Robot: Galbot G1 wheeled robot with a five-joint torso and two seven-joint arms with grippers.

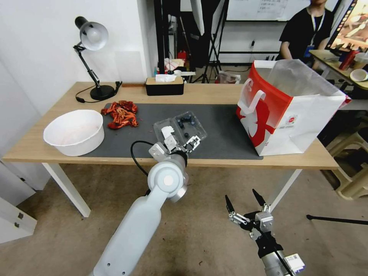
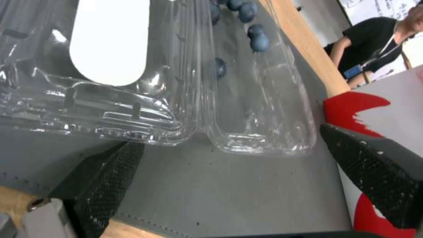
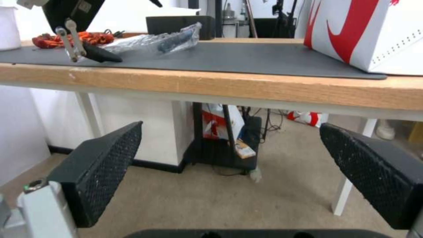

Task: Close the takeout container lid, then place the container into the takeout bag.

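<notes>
The takeout container (image 1: 188, 123) lies open on the grey mat (image 1: 224, 132), a few dark blue berries in its tray half (image 2: 260, 99). Its lid (image 1: 165, 131) lies flat beside that half, and the left wrist view shows the white oblong piece (image 2: 108, 39) on it. My left gripper (image 1: 181, 142) stands open at the container's near edge, low over the mat, with its fingers (image 2: 101, 178) either side of the hinge end and nothing between them. The takeout bag (image 1: 291, 111) stands open at the right end of the table. My right gripper (image 1: 245, 203) hangs open below the table edge.
On the left of the table (image 1: 30, 147) stand a big white bowl (image 1: 73, 132) and a pile of red crayfish (image 1: 120, 114). A black tissue box (image 1: 165, 86) and a desk lamp (image 1: 94, 57) sit at the back. The wooden table edge (image 3: 220, 82) is above my right gripper.
</notes>
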